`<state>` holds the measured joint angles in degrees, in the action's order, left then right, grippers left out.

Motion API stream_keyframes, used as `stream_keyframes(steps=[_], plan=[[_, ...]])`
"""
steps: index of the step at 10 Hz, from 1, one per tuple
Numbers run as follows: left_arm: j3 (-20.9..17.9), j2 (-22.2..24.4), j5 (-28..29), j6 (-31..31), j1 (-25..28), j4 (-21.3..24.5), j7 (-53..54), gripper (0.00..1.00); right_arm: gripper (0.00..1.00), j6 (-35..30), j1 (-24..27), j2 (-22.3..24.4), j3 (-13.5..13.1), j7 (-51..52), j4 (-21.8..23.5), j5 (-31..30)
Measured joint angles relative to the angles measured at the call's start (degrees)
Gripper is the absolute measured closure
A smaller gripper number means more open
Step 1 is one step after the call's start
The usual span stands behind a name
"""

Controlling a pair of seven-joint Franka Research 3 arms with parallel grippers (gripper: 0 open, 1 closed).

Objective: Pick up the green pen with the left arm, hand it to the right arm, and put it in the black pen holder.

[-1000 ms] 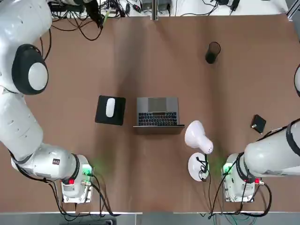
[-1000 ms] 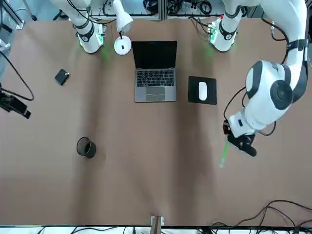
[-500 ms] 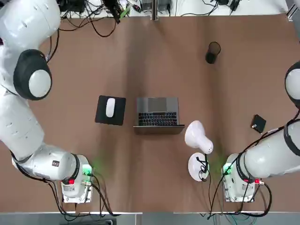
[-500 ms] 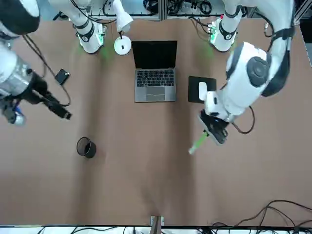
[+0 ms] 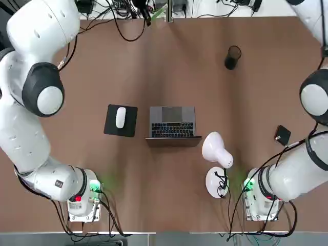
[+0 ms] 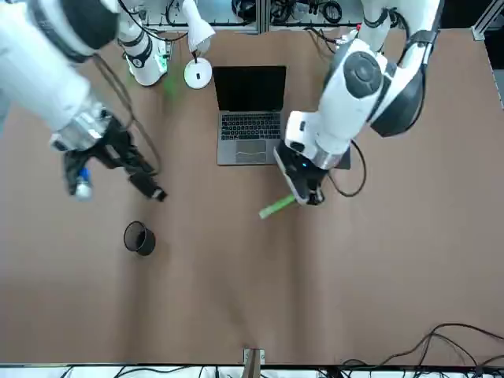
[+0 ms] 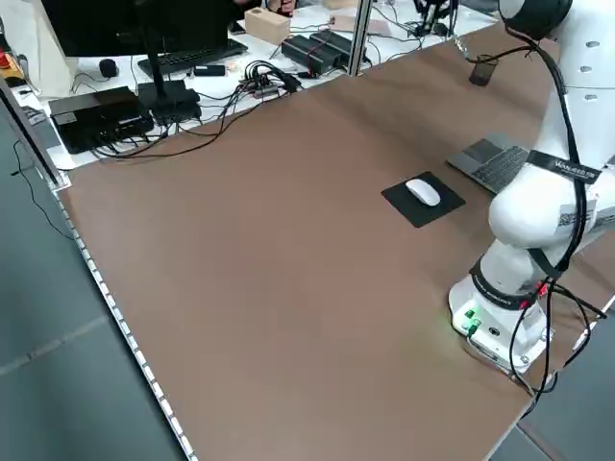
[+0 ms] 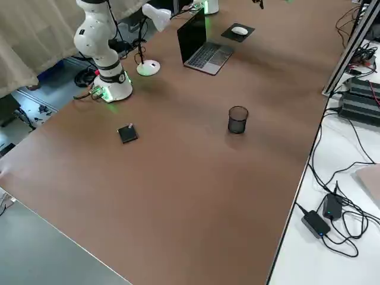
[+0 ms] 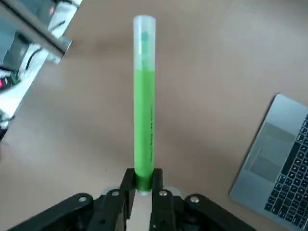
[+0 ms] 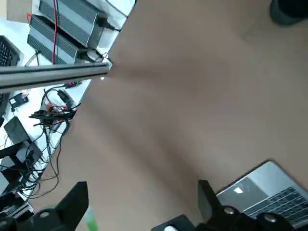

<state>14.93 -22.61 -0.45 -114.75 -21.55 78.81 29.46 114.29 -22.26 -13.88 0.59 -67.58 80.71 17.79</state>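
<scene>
Upright, green pen (image 9: 144, 115) between left pincer's (image 9: 143, 180) tips

Shows grey floor (image 7: 86, 403) beside the left edge of the brown table (image 7: 288, 288). Past the far edge, has a white desk (image 8: 285, 255) bearing a dark monitor (image 7: 106, 24) and tangled cables (image 8: 350, 214). Beyond the near edge, includes a beige curtain (image 8: 35, 41).

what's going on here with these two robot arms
The left arm has the green pen gripped at one end between its fingers, out over the table on the far side of the laptop. The right arm's fingers are open with nothing between them, nearer the pen holder. The handover hasn't happened, and the black holder has no pen in it.
</scene>
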Motion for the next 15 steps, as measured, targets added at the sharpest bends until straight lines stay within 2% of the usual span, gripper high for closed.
stream_keyframes(steps=[4,8,10,11,13,15], plan=[[-0.32,-1.13,0.0,-0.12,-7.28,-3.64,-3.7,0.82,0.0,6.19,-6.3,-2.86,-0.08,-12.71,-0.25,-5.56],[-0.54,-1.52,0.0,-1.75,-7.76,-4.08,-5.48,0.82,0.0,6.77,-9.57,-3.58,-0.11,-17.77,-0.3,-8.53],[-0.53,-1.63,2.18,-5.14,-8.62,-4.11,-8.3,0.82,0.03,7.3,-10.55,-4.14,-0.11,-20.14,-0.31,-10.07],[-0.53,-1.69,3.08,-6.19,-8.87,-4.12,-9.38,0.82,0.14,7.89,-10.78,-4.48,-0.11,-20.68,-0.32,-10.22],[-0.54,-1.94,3.32,-6.58,-8.98,-4.12,-9.58,0.82,0.27,8.17,-10.8,-4.67,-0.15,-20.93,-0.39,-10.22],[-0.53,-2.52,3.32,-6.75,-9.21,-4.12,-9.6,0.82,0.29,8.17,-10.8,-4.67,-0.2,-21.46,-0.6,-10.22]])
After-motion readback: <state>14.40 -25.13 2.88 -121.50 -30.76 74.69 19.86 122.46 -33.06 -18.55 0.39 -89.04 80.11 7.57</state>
